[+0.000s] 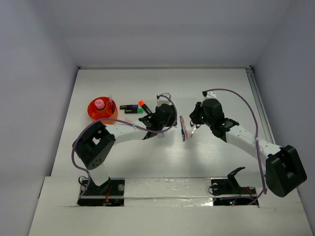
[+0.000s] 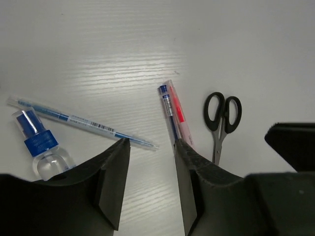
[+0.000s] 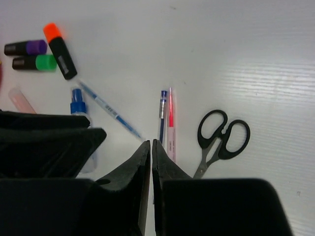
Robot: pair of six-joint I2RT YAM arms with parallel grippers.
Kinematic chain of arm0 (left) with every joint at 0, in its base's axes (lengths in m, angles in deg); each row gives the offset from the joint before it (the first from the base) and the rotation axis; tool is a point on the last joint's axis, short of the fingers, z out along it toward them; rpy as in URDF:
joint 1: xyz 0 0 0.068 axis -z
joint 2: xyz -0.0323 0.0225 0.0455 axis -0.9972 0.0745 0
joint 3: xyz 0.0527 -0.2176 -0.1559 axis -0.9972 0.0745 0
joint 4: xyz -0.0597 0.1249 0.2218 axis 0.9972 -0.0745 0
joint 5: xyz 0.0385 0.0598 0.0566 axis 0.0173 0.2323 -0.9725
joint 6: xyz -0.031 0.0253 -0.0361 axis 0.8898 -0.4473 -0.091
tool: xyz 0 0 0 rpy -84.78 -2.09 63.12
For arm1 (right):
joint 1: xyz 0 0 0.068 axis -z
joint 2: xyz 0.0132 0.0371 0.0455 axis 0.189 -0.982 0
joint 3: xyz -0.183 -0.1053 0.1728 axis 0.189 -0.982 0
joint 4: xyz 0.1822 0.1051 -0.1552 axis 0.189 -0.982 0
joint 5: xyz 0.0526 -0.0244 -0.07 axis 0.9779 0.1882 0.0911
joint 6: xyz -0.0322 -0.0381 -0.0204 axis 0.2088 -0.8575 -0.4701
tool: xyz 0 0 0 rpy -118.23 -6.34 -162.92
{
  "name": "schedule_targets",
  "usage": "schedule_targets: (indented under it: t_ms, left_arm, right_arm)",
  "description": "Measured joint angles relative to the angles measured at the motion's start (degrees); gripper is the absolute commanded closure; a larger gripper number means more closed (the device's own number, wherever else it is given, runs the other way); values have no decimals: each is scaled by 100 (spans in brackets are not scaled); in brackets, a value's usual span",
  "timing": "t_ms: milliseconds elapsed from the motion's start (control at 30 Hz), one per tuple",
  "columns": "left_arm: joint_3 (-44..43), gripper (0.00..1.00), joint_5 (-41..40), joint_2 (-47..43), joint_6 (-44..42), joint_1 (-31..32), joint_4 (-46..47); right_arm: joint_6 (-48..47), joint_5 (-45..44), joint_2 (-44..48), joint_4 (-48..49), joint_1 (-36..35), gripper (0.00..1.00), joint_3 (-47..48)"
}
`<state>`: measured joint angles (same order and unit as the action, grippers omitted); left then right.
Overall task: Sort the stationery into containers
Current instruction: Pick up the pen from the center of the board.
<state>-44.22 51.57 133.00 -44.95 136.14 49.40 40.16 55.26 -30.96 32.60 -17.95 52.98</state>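
The orange holder (image 1: 93,114) stands at the left with a pink-capped bottle (image 1: 100,103) in it. The purple (image 3: 27,47), green (image 3: 35,63) and orange (image 3: 60,49) highlighters lie beside it. My left gripper (image 2: 150,142) is open and empty, low over the table. A thin blue pen (image 2: 81,120) and the blue-capped bottle (image 2: 39,145) lie to its left. Two pens side by side (image 2: 172,115) and the black-handled scissors (image 2: 222,118) lie ahead and to its right. My right gripper (image 3: 151,142) is shut and empty, just short of the two pens (image 3: 167,120), with the scissors (image 3: 221,140) to its right.
The two grippers are close together in the middle of the table (image 1: 221,88); the left one (image 3: 44,147) shows as a dark mass in the right wrist view. A pale pink tube (image 3: 19,100) lies near the highlighters. Walls close in the table at the back and both sides.
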Motion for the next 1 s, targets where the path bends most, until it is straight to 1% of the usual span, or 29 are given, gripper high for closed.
schedule_targets:
  t_ms: [100, 267, 400, 700, 1000]
  left_arm:
    - [-201, 60, -208, 236, 260, 0, -177]
    - [-380, 55, -520, 522, 575, 0, -428]
    - [-382, 55, -669, 608, 723, -2, -619]
    - [-389, 55, -887, 745, 881, -66, -898]
    - [-522, 59, -933, 1064, 841, -219, -892]
  right_arm:
    - [-46, 179, -52, -120, 0, 78, 0]
    - [-94, 407, -55, -138, 0, 77, 0]
    - [-133, 505, -55, -138, 0, 76, 0]
    - [-136, 820, -63, -94, 0, 73, -90]
    - [-129, 1095, -105, 74, 0, 71, -151]
